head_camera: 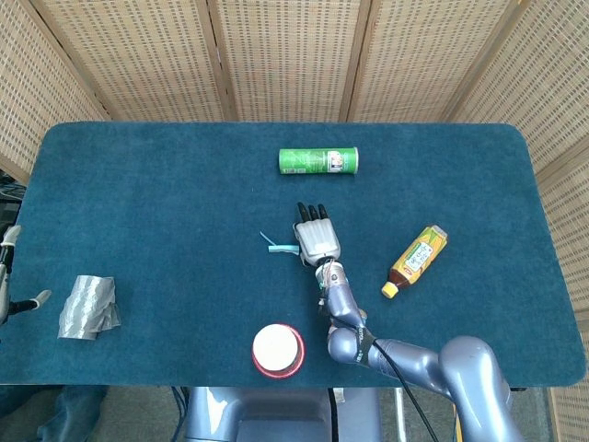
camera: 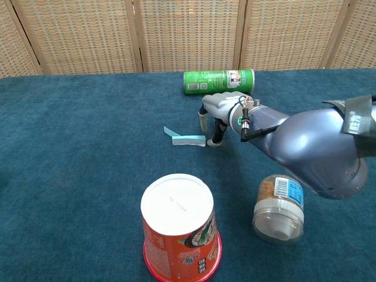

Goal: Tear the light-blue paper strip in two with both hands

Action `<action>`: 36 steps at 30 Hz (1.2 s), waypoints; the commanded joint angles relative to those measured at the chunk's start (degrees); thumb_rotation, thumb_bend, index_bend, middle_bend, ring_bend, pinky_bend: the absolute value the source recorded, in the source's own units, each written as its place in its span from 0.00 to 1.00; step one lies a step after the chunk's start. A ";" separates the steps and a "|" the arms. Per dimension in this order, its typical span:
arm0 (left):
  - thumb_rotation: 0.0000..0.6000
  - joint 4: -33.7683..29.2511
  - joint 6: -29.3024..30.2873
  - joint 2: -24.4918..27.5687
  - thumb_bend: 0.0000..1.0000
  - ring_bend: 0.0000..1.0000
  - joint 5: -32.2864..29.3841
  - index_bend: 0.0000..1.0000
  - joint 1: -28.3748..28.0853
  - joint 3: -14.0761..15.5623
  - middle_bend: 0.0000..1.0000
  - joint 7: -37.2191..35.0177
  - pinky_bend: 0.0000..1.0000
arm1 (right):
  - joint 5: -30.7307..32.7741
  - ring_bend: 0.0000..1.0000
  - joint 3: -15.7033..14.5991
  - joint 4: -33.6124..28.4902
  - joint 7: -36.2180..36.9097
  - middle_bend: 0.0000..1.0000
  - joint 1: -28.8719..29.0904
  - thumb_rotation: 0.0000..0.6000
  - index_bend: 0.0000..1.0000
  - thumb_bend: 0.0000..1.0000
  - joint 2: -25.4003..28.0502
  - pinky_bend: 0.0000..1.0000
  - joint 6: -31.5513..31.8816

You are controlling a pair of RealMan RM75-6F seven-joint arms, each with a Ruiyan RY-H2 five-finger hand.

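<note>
Taking the light-blue paper strip (camera: 187, 138) as our landmark, we read the scene from the near edge of the table (head_camera: 138, 184) outward. Nearest us, in front of the strip, stands an upturned red cup (camera: 180, 228); to its right, a small jar (camera: 279, 207) lies on its side, partly hidden in the chest view by the bulk of the right arm. Far to the strip's left, by the table's left edge, we see a crumpled grey foil piece (head_camera: 88, 308), and beyond it the left hand (head_camera: 9, 281), off the table edge, holding nothing, its fingers apart so far as we can make out. The strip itself lies flat on the cloth, whole, with one end folded up; we judge the task barely begun, since no hand grips the paper and no tear shows. Just to the strip's right hangs the right hand (camera: 218, 111), palm down, its fingers (camera: 203, 121) pointing at the cloth and spread with nothing between them; one fingertip sits right at the strip's right end, though we cannot tell whether it touches. What remains, in our judgement, is a pinch on that end, the left hand's long crossing to the other end, and the pull apart. Farther right lies a yellow bottle (head_camera: 416, 261), and behind the strip a green can (camera: 218, 80) on its side. The cloth left of the strip is bare, giving the left arm open room.
</note>
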 commanded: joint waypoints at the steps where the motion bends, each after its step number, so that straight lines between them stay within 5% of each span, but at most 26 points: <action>1: 1.00 -0.01 -0.14 -0.03 0.00 0.00 -0.06 0.00 -0.08 0.05 0.00 0.13 0.00 | 0.79 0.00 0.19 -0.34 -0.70 0.00 0.27 1.00 0.42 0.36 -0.28 0.00 0.04; 24: 1.00 -0.13 -0.28 0.11 0.00 0.00 -0.11 0.00 -0.19 0.30 0.00 0.07 0.00 | -1.13 0.00 0.18 3.82 0.99 0.00 0.53 1.00 0.49 0.36 -2.73 0.00 -0.75; 36: 1.00 -0.28 -0.34 0.19 0.00 0.00 -0.06 0.00 -0.23 0.46 0.00 0.02 0.00 | -3.15 0.00 0.39 3.84 2.84 0.00 0.02 1.00 0.56 0.46 -3.02 0.00 -0.98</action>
